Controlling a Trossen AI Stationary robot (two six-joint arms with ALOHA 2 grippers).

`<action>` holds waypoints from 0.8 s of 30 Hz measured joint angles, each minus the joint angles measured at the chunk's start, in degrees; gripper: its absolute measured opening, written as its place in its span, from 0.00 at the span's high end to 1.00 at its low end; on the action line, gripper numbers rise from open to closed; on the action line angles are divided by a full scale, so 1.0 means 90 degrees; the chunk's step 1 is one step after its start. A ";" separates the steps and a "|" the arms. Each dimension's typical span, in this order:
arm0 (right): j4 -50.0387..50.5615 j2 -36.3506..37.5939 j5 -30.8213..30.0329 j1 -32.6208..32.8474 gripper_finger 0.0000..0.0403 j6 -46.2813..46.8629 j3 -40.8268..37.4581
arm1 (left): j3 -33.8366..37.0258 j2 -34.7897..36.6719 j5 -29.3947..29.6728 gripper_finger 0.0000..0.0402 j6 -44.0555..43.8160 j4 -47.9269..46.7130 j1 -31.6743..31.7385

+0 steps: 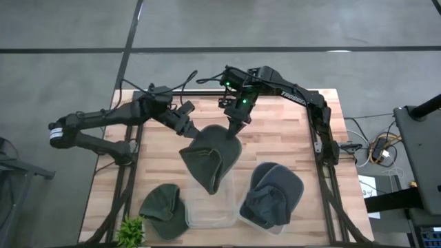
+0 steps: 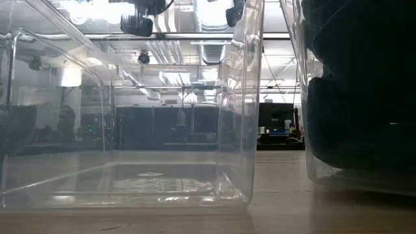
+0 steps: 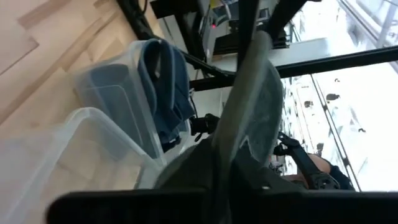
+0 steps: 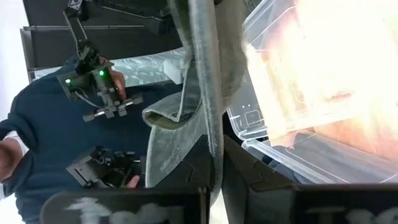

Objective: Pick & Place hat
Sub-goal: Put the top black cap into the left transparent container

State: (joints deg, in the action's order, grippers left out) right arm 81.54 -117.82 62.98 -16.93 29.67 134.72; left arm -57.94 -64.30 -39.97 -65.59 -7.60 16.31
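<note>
A: Left gripper (image 1: 187, 124) first. It's clamped on the left edge of the dark green hat (image 1: 210, 157), mid-table, hat held up off the wood. Its wrist view shows the cloth pinched between the fingers (image 3: 205, 180).

B: Right gripper (image 1: 235, 122)?

A: Closed on the same hat's upper right edge, just across from the left one. The wrist view has the fabric (image 4: 205, 93) running straight down between its fingers. So both arms hold one hat, stretched between them.

B: Where's the hat relative to the bins?

A: It hangs above the back of the empty clear bin (image 1: 207, 210) at the front edge of the table (image 1: 289, 131); the low view shows that bin's inside bare (image 2: 130, 175).

B: Rest of the table, left to right?

A: Small green plant (image 1: 131, 231) at the front left corner, a second green hat (image 1: 164, 210) lying flat just beside it, then the empty bin, then a second clear bin (image 1: 272, 196) holding grey-blue hats.

B: Anyone in the room?

A: The right wrist view shows a person in a dark blue top (image 4: 37, 143) behind.
</note>
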 joint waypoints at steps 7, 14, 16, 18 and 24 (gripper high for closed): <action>-0.0564 0.0171 -0.0128 -0.0005 0.89 -0.0080 0.0002 | 0.0010 0.0430 0.0207 0.98 -0.0511 0.0145 -0.0005; -0.2067 0.0550 -0.0213 -0.0160 0.71 0.0578 0.0007 | 0.0011 0.1005 0.0688 0.99 -0.0716 0.0186 0.0011; -0.2530 0.0668 -0.0237 -0.0249 0.67 0.0914 0.0007 | 0.0011 0.1133 0.0863 0.99 -0.0711 0.0214 0.0025; -0.2793 0.0755 -0.0383 -0.0344 0.64 0.1154 0.0005 | 0.0011 0.1259 0.1057 0.99 -0.0706 0.0189 0.0028; -0.3000 0.1146 -0.1489 -0.0573 0.56 0.1224 0.0012 | 0.0011 0.1652 0.2197 0.99 -0.0665 -0.0247 0.0031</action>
State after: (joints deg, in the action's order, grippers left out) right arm 54.54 -107.50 49.58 -22.09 40.69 134.82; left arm -57.84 -49.44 -20.19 -71.57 -9.82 16.59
